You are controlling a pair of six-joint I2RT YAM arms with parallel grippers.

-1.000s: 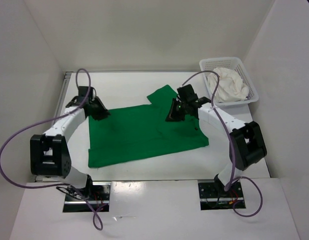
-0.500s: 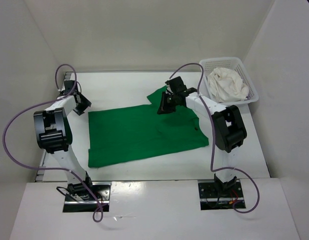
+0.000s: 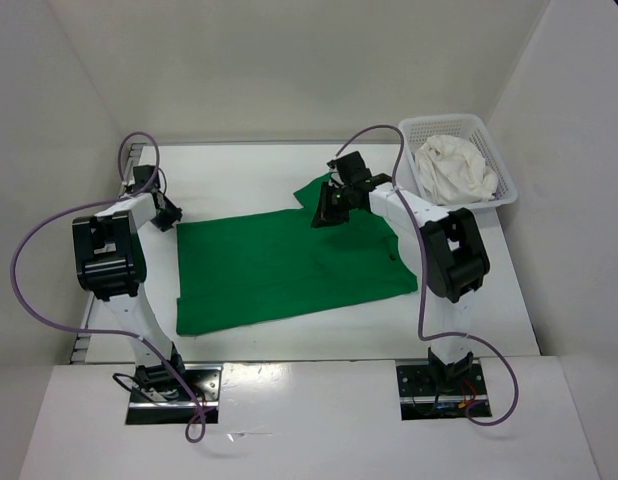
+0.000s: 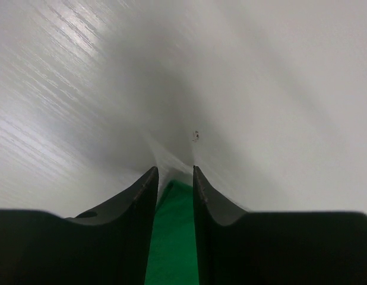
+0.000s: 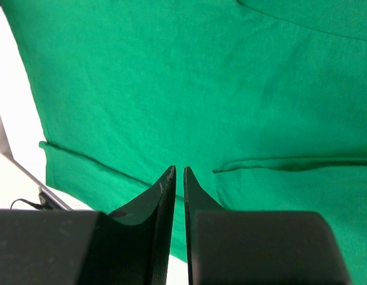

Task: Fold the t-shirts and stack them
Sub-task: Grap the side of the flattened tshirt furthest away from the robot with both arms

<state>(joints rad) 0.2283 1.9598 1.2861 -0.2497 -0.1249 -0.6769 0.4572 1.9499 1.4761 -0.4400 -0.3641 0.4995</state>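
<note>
1. Both arms are standing differently from a second ago. The left hand [image 3: 165, 212] is now sitting just off the far-left corner of the green t-shirt [image 3: 279, 270] instead of over its left part. The right hand [image 3: 327, 210] is still near the shirt's far sleeve [image 3: 311, 192], only slightly moved.
2. Folding is looking barely begun. The green t-shirt is lying flat on the desk [image 3: 239, 165], with its near side folded over onto its body and nothing stacked.
3. A white t-shirt [image 3: 454, 170] is waiting crumpled in the basket [image 3: 444, 122], well to the right of the green t-shirt. No other shirt is showing, so nearly all the task seems to be remaining.
4. The left arm is reaching low and far, with its elbow raised near the green t-shirt's left edge. Its hand's fingers are standing a little apart, with the green corner showing between them. I cannot tell whether they are gripping it.
5. The right arm is stretching forward over the green t-shirt's right side, wrist tipped down. Its fingers are sitting almost together with only a slit between them, tips well above the cloth. They are not pinching any of it.
</note>
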